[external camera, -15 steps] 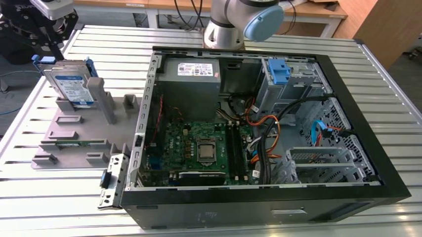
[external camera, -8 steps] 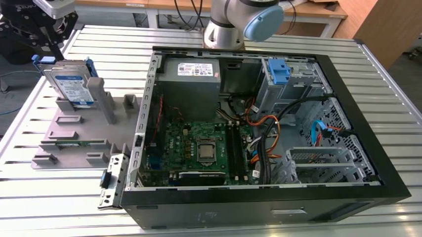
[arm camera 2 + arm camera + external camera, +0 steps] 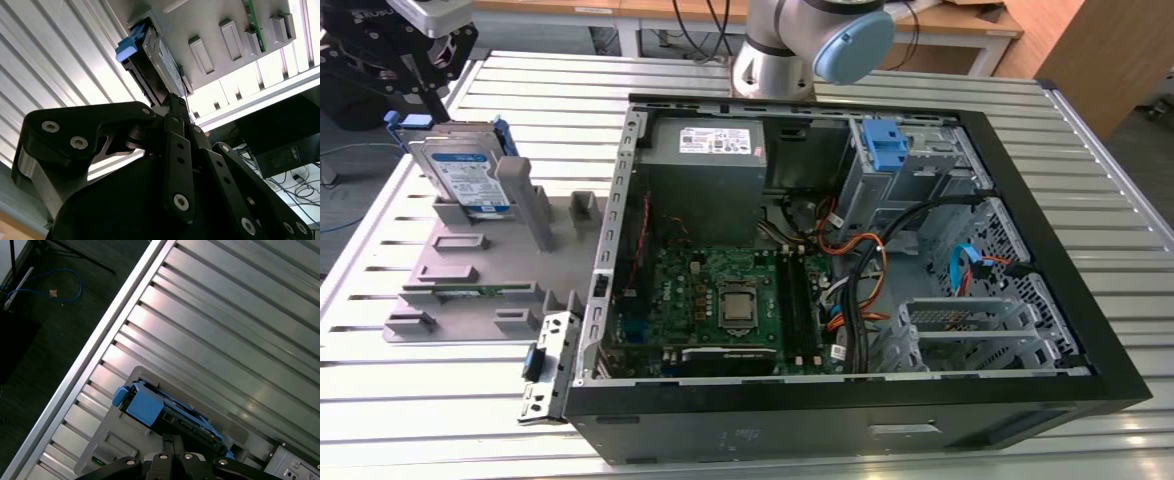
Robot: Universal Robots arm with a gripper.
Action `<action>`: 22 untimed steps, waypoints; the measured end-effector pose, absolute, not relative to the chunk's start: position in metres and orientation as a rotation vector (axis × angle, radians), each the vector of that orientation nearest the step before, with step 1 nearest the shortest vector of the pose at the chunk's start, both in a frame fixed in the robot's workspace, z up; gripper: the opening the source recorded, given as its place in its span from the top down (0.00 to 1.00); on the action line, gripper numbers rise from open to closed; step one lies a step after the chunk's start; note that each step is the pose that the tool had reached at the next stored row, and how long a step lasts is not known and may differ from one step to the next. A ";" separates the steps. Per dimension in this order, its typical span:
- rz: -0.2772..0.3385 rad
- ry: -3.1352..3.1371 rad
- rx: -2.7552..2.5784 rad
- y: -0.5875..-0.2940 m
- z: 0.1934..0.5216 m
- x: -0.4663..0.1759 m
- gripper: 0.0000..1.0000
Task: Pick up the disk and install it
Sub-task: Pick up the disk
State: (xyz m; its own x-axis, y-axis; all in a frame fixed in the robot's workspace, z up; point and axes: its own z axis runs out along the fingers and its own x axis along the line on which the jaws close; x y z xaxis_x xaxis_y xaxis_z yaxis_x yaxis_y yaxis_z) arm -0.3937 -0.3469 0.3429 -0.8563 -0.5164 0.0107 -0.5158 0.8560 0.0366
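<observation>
Silver-grey disk [image 3: 464,172] stands on edge in grey rack [image 3: 467,282], directly beneath gripper [image 3: 173,100], apart; jaws drawn narrow, holding nothing

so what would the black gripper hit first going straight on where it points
Probably the silver-grey hard drive in its blue plastic carrier, straight ahead of the gripper; depth is unclear.
</observation>
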 end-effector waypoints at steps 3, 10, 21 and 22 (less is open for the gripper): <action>-0.051 -3.007 0.837 -0.347 0.343 -0.394 0.89; -0.050 -2.996 0.872 -0.347 0.343 -0.394 0.89; -0.049 -2.955 1.000 -0.347 0.343 -0.394 0.89; -0.049 -2.955 1.000 -0.347 0.343 -0.394 0.89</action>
State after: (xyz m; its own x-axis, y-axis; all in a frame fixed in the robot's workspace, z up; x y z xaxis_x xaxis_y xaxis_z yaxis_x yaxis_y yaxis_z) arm -0.3937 -0.3469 0.3428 -0.7943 -0.6074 0.0106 -0.6067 0.7941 0.0366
